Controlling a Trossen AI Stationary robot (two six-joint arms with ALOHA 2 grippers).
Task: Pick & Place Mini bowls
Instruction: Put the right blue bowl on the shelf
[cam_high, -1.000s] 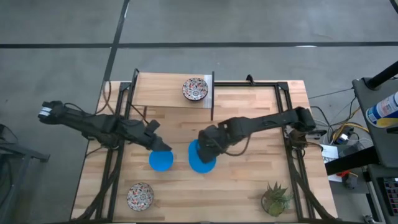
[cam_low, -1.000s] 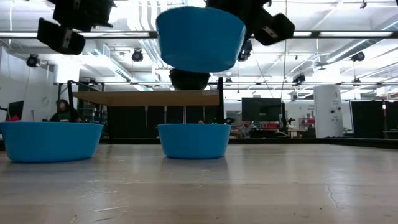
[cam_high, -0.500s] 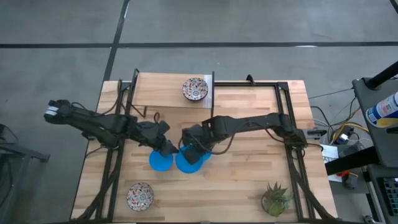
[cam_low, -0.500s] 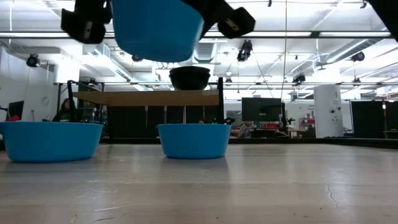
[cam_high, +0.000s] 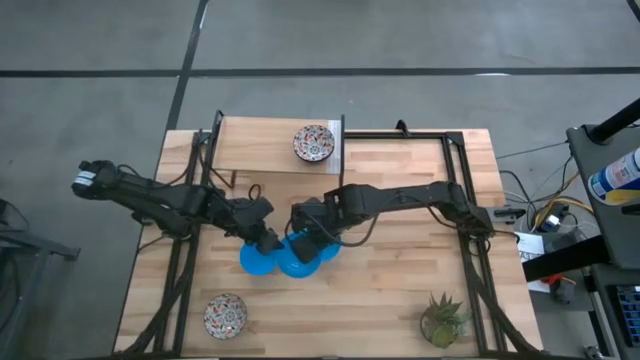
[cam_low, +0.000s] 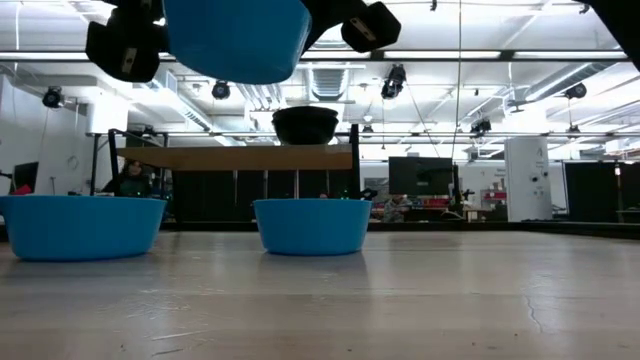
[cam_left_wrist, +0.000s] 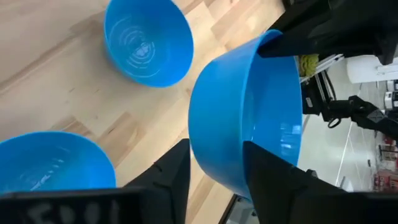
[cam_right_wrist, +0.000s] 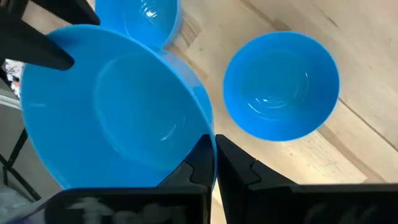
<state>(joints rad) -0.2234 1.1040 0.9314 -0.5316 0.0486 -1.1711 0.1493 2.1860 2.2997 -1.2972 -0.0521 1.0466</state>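
1. A plain blue mini bowl (cam_low: 238, 38) is held in the air above the table (cam_high: 400, 290), clear of the wood, near the table's middle.
2. The right gripper (cam_right_wrist: 213, 163) is clamped on this bowl's rim, one finger inside the wall and one outside.
3. The left gripper (cam_left_wrist: 214, 168) meets the same bowl from the left; its two fingers straddle the rim, but whether they press on it cannot be told.
4. Two more blue mini bowls rest upright on the wood below the held one: one (cam_low: 80, 226) to the left, one (cam_low: 312, 226) to the right, apart from each other in the low view.
5. A patterned mini bowl (cam_high: 314, 142) sits at the far edge, near the middle of the table's width.
6. A second patterned mini bowl (cam_high: 226, 316) sits at the near left corner.
7. A small green potted plant (cam_high: 444, 318) stands at the near right corner, well apart from the bowls.
8. A person (cam_low: 133, 180) is visible in the room behind the table.
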